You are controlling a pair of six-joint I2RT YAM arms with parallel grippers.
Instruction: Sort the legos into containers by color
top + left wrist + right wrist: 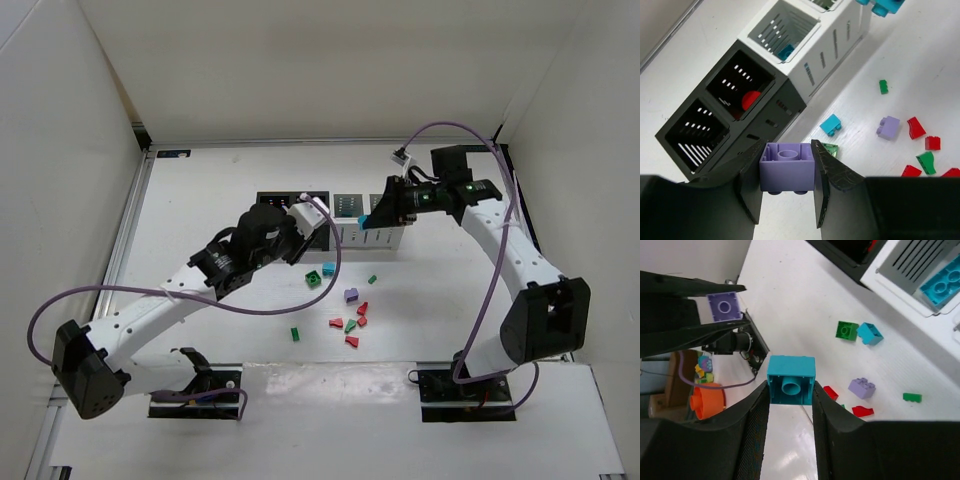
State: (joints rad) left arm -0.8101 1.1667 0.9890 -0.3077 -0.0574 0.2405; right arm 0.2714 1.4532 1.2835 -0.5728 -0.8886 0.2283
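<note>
White tabletop (pixel 200 200) under you carries the row of containers (pixel 832 47), and the loose legos (pixel 350 318) lie scattered in front of that row. You're mid-delivery on both sides. Your left gripper (pixel 787 150) is clamped on a purple brick (pixel 787 170), held up near the black end of the row. Your right gripper (pixel 790 390) is clamped on a teal brick (pixel 791 375), up over the white end.

A red piece (pixel 751 99) sits in the second black bin, and a teal one (pixel 786 51) in the white bin beside it. My read of the next move is to bring your teal brick over that white bin and release it. Then give the purple a bin of its own, likely the end black one. Mind the arms, because they work close together over the row.
</note>
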